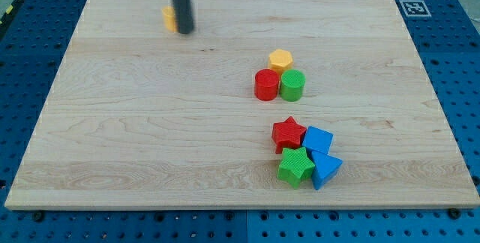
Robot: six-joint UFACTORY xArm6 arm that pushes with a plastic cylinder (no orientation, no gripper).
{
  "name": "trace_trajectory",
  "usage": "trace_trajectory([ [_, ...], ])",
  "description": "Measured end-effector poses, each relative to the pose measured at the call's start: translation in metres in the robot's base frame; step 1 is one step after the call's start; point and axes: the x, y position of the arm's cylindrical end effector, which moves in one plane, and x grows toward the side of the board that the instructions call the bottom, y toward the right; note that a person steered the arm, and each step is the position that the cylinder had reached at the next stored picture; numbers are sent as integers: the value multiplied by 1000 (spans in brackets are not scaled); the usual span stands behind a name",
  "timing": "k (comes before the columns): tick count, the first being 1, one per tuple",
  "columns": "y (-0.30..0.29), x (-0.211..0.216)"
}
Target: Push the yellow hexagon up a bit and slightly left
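Observation:
The yellow hexagon (280,60) lies right of the board's middle, touching a red cylinder (266,85) and a green cylinder (292,85) just below it. My tip (184,31) is far to the hexagon's upper left, near the view's top. A second yellow block (169,19) sits right beside the rod on its left, partly hidden by it, so its shape is unclear.
A cluster sits at the lower right: a red star (289,133), a green star (296,167), a blue block (319,139) and a blue triangular block (326,169). The wooden board (112,138) lies on a blue pegboard table, with a marker tag (414,7) at the top right.

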Motion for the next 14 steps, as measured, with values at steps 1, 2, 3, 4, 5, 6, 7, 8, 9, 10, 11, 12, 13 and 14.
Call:
trace_trajectory([
  [1,-32,-7],
  [2,-13,2],
  [3,-20,-24],
  [4,-35,-39],
  [5,38,-25],
  [6,158,-24],
  [7,278,9],
  [8,369,79],
  [9,384,143],
  [10,343,168],
  [11,257,152],
  [12,181,127],
  [13,167,113],
  [14,221,116],
])
